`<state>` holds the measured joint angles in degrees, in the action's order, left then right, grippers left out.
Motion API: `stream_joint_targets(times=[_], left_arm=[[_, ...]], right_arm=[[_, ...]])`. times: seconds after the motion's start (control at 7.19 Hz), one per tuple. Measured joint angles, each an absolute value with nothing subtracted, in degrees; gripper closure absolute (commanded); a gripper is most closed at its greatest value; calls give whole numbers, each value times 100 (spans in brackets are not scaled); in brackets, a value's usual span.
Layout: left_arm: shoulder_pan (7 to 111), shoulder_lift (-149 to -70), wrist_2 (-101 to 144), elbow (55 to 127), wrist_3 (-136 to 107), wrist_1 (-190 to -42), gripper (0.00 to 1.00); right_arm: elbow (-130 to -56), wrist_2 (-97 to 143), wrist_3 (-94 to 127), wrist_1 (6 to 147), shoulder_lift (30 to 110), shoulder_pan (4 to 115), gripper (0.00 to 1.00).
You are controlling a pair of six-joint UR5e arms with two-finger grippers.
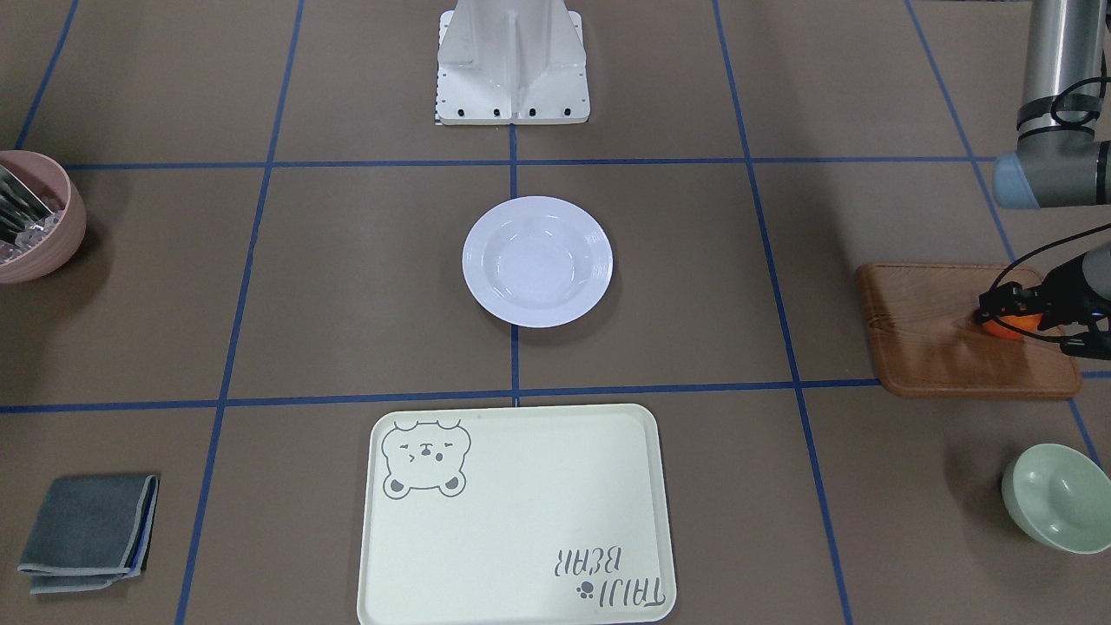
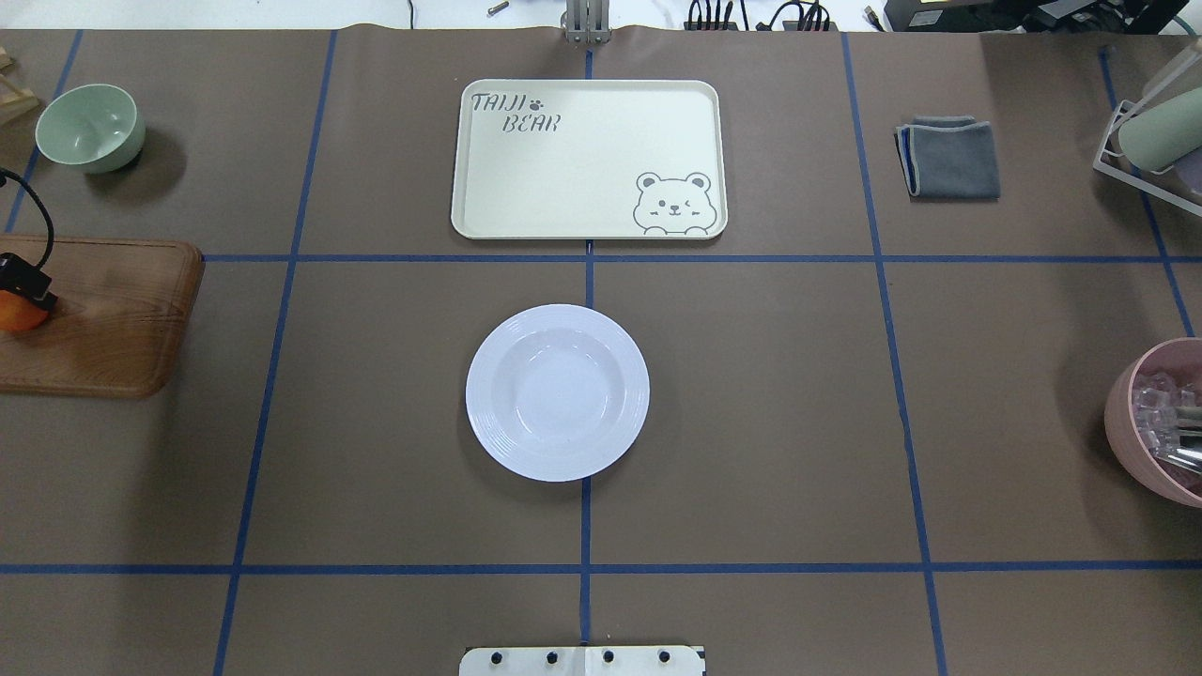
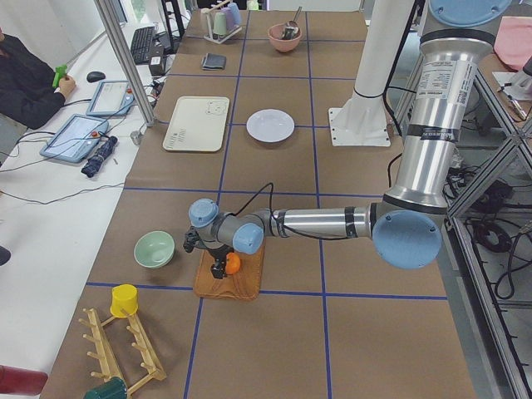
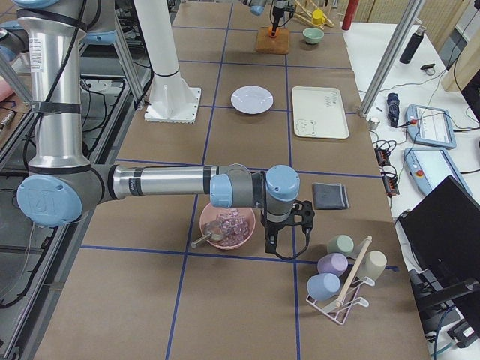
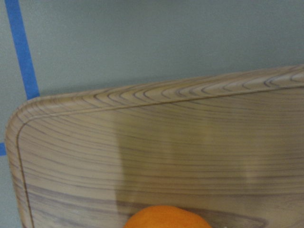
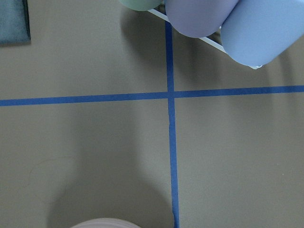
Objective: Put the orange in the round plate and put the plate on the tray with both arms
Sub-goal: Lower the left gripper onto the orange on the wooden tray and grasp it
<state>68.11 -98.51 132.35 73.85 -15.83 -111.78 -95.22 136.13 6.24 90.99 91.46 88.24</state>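
— White and glossy, the round plate (image 1: pixel 486 260) lies with its centre bare, on a blue tape line (image 1: pixel 514 365) of the brown table (image 1: pixel 347 286). Where is the orange (image 1: pixel 1011 327) from it?

— Well apart from the plate, out on the robot's left side. It is at the wooden board (image 1: pixel 937 347), touching it or just over it; I cannot tell which.

— And the left gripper (image 1: pixel 1007 305)?

— Right at the orange, just as far from the plate. In the exterior left view 1 black finger stands down beside the fruit. The left wrist camera shows only the top of the orange and wood grain, no fingers, so I cannot tell whether they clamp it or merely flank it.

— The tray (image 1: pixel 521 521)?

— Near the plate, on its side away from the robot's base, not touching it. 1 tape line runs between the 2. Nothing lies on it.

— The right gripper (image 4: pixel 286 238)?

— Well apart from the plate on the robot's right, past the pink bowl (image 1: pixel 52 252), pointing down at the table. Only the exterior right view shows it, so I cannot tell how its fingers stand.

— Anything else?

— 1 pale green bowl (image 1: pixel 1055 499), farther from the plate than the board.
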Motion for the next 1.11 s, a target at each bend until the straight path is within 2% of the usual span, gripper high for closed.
stream_joint_targets(times=[0.14, 0.28, 0.56, 0.7, 0.83, 1.11], left_arm=[[6814, -9841, 13249, 7411, -1584, -11163, 78], [6817, -9838, 13374, 7434, -1588, -11113, 100], [6853, -9747, 13728, 7672, -1585, -10957, 100], [6949, -9700, 13782, 8018, -1581, -10591, 100], [7080, -9816, 13788, 8438, -1575, -9861, 100], [7181, -10582, 13758, 9214, -1579, -8015, 100]], right_arm=[[-9526, 13623, 624, 9103, 9153, 8824, 0], [-9523, 13634, 624, 9105, 9156, 8824, 0], [-9523, 13640, 624, 9105, 9158, 8824, 0], [-9529, 13640, 624, 9107, 9158, 8824, 0], [-9533, 13641, 624, 9111, 9159, 8824, 0], [-9548, 13647, 624, 9112, 9158, 8824, 0]])
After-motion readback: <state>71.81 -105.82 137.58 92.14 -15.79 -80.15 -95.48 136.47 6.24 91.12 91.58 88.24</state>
